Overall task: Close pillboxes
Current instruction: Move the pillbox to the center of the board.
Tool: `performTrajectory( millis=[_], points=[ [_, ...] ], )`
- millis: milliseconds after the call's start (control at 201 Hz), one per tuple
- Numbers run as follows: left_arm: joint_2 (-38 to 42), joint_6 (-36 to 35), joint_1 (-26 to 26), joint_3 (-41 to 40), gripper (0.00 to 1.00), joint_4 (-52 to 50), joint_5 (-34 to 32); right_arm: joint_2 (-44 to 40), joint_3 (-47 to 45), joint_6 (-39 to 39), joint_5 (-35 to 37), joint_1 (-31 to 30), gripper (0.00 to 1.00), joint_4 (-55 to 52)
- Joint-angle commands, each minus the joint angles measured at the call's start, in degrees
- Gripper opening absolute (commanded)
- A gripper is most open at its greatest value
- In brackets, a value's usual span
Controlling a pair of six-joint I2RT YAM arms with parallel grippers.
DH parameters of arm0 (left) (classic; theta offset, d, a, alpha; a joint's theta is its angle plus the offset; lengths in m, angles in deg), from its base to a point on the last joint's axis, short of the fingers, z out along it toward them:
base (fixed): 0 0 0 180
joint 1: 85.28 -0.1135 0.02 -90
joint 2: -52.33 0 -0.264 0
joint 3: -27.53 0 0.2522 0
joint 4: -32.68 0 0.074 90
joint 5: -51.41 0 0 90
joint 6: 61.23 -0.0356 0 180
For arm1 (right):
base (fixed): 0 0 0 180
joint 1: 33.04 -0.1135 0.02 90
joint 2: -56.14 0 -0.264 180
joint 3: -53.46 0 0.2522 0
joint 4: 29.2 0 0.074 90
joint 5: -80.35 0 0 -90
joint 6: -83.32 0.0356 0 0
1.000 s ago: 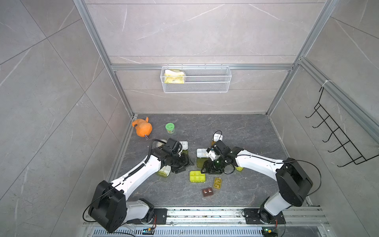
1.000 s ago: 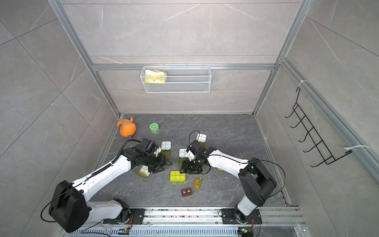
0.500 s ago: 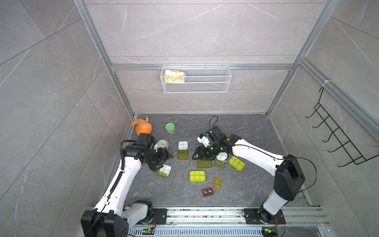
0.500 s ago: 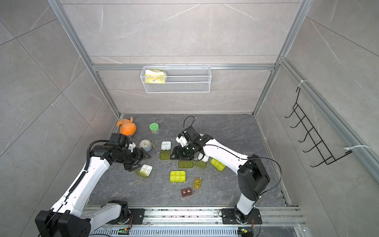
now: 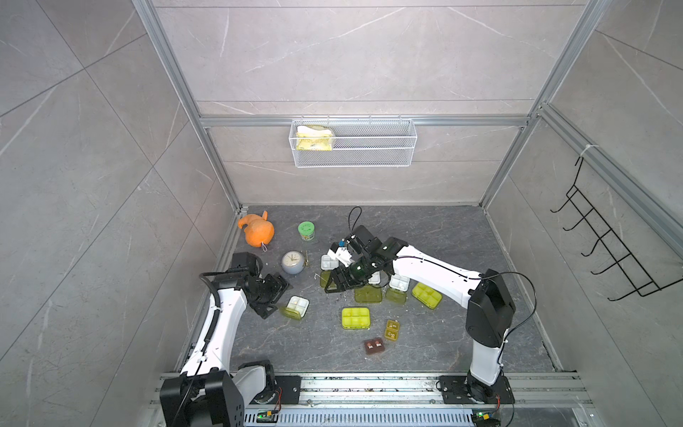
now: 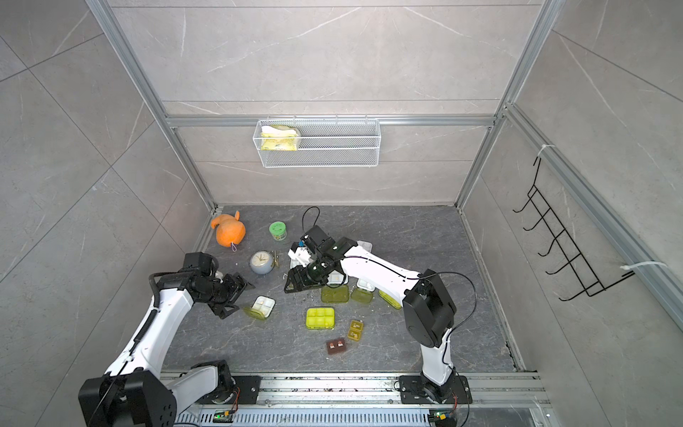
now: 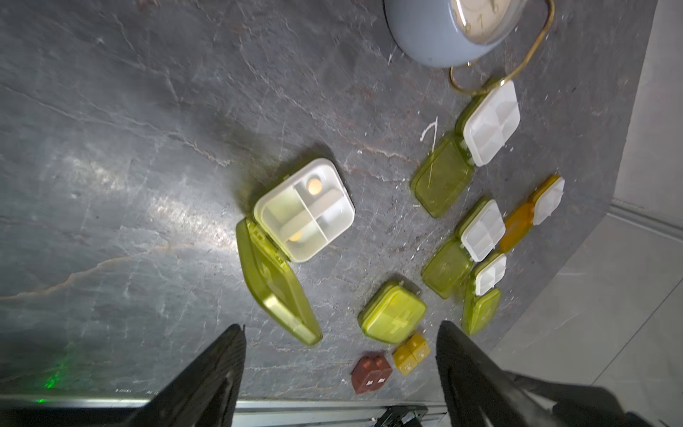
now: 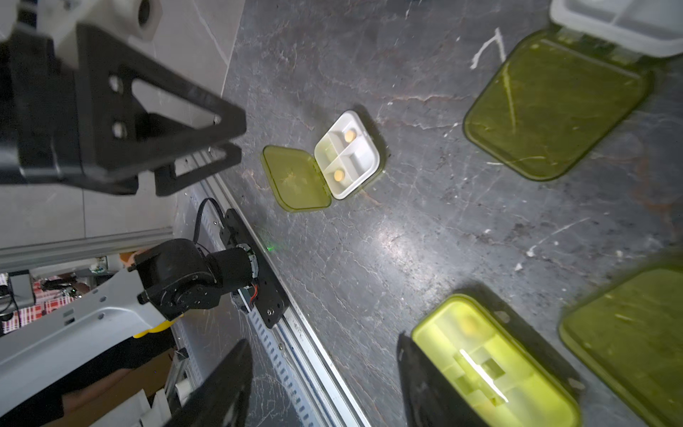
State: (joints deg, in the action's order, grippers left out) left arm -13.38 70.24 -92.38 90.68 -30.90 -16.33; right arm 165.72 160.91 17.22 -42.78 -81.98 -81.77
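Lying on dark slate floor [image 5: 443,236], pillboxes [image 5: 355,318]; grey tiled walls [image 5: 351,55].

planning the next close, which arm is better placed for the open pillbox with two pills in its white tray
Left. The left gripper, jaws open, is close beside that plastic pillbox with the translucent yellow-green lid; the right gripper hangs farther away, over the other open boxes.

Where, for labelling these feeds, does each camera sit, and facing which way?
Top views: high over the front rail, looking down at the table and back wall; left arm and right arm show.
Left wrist: on the left arm, looking down past the left gripper at an open pillbox.
Right wrist: on the right arm, looking past the right gripper toward the left gripper.
Shared: both wrist views show that open pillbox.
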Motion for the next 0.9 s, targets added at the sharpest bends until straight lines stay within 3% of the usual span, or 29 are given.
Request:
performTrajectory(
  millis=[0, 324, 478, 891],
  points=[
    [-3.7, -2.2, -3.6, -0.4, 0.83, 9.1, 4.7, 1.3, 1.6, -0.4, 3.5, -2.8, 0.64, 0.4],
    [-14.2, -8.4, -10.8, -1.7, 0.83, 17.3, 10.3, 1.8, 0.1, 0.7, 5.4, -6.5, 0.66, 1.2],
    [-17.8, -6.5, -10.7, -5.7, 0.84, 23.1, 14.3, 3.3, 1.6, 0.6, 4.5, -6.5, 0.66, 0.3],
    [-20.1, -5.0, -6.9, -9.3, 0.85, 26.7, 14.0, 0.3, -3.7, 2.2, 4.8, -6.5, 0.66, 2.5]
  ],
)
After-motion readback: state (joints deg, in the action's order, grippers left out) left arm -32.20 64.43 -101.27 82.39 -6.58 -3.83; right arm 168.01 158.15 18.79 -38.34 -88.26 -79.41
